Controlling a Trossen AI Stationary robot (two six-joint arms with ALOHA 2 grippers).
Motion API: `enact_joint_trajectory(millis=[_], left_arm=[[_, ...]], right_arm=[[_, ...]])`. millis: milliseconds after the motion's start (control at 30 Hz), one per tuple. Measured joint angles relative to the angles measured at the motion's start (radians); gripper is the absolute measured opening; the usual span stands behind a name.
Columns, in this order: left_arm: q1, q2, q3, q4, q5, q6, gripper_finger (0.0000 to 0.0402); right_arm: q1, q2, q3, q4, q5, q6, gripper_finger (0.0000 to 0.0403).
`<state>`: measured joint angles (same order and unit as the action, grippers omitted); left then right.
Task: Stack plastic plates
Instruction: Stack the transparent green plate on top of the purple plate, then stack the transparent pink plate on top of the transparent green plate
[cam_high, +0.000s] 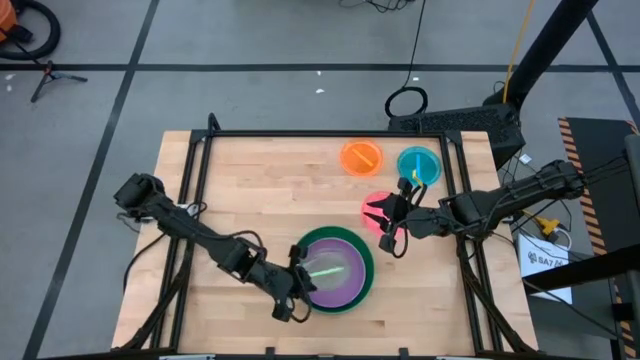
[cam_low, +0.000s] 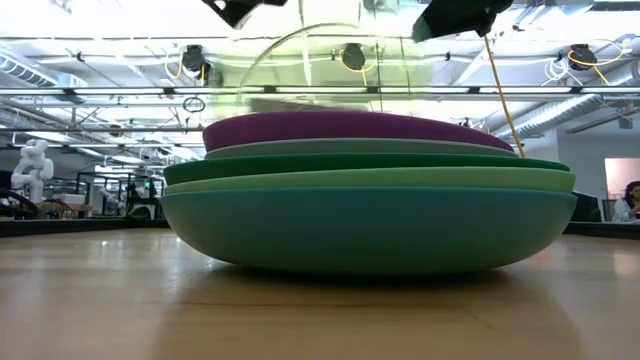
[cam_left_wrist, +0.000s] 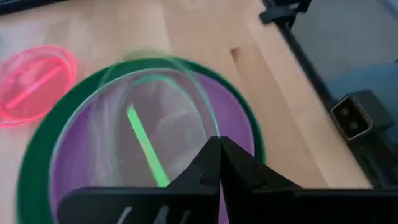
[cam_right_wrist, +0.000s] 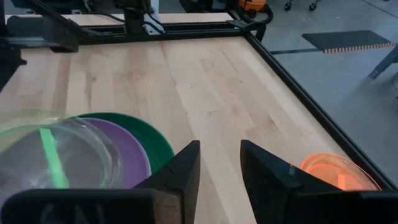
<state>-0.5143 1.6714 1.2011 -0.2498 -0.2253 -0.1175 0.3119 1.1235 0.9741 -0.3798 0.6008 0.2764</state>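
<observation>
A stack of plastic plates (cam_high: 352, 252) sits at the table's near middle, with teal at the bottom (cam_low: 365, 230), greens above it and a purple plate (cam_low: 350, 128) on top. My left gripper (cam_high: 297, 290) is shut on a clear yellow-green plate (cam_high: 330, 268) with a green stripe, over the stack. My right gripper (cam_high: 383, 216) is open over a magenta plate (cam_high: 372, 210) to the stack's far right. An orange plate (cam_high: 362, 157) and a small teal plate (cam_high: 418, 165) lie near the far edge. My left gripper pinches the clear plate's rim (cam_left_wrist: 198, 127) between its two shut fingers, at the plate's near-left side. The fingers come slanting from the table's near left. The plate is tilted above the purple top plate (cam_left_wrist: 205, 180); I cannot tell whether its lower edge touches it.
A dark metal frame (cam_high: 330, 133) runs along the far and side edges of the table. Bare wood lies at the far left (cam_high: 260, 180). The orange plate also shows in the right wrist view (cam_right_wrist: 336, 173), beside the right gripper's fingers.
</observation>
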Motion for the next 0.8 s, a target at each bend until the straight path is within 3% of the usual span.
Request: enact_joint_trajectory(millis=[133, 467, 800], left_arm=[[0.019, 0.01, 0.0, 0.013, 0.042, -0.014, 0.0011], [0.062, 0.009, 0.0, -0.009, 0.096, -0.012, 0.008], [0.103, 0.001, 0.0, -0.047, 0.098, 0.103, 0.0087]], right_arm=[[0.0, 0.0, 0.0, 0.0, 0.001, 0.0, 0.0107], [0.0, 0.0, 0.0, 0.0, 0.001, 0.0, 0.0107], [0.0, 0.0, 0.0, 0.0, 0.001, 0.0, 0.0107]])
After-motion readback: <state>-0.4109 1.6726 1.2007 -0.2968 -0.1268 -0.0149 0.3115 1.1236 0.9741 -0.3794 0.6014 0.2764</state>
